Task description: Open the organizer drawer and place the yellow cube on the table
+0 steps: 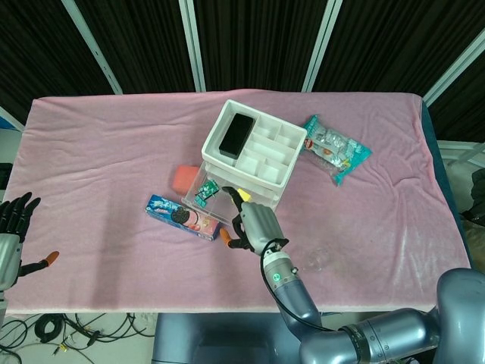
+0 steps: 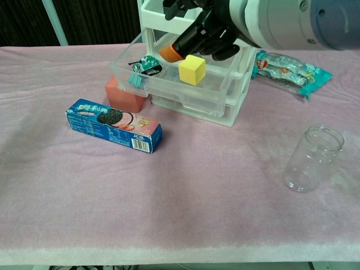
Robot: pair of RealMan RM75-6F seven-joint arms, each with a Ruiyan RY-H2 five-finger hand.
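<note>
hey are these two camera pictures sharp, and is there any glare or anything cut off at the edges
Head view: sharp and evenly lit, no glare on the pink cloth; the left hand is cropped at the frame edge. Chest view: the right hand is close, large and cut by the top edge; the yellow cube and glass jar are crisp.
</note>
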